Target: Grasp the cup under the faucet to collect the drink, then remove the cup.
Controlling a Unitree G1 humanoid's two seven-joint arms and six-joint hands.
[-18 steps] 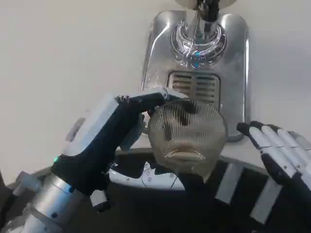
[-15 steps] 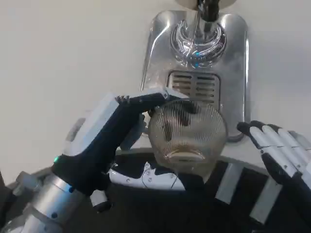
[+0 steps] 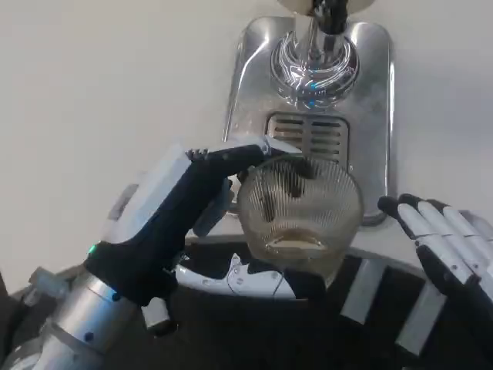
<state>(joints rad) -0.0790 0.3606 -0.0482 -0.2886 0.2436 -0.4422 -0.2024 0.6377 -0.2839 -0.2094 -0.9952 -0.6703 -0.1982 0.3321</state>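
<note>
The left hand [image 3: 181, 212] grips a clear ribbed cup [image 3: 299, 216], its fingers wrapped around the cup's far rim. The cup is in the air by the near end of a shiny metal drip tray [image 3: 370, 100], in front of the faucet base [image 3: 316, 58]. The right hand [image 3: 447, 247] hovers nearby, fingers extended, holding nothing.

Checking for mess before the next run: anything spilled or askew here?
No spill shows. The left hand holds the ribbed clear cup in the air by the near end of the steel drip tray. The right hand waits open.
</note>
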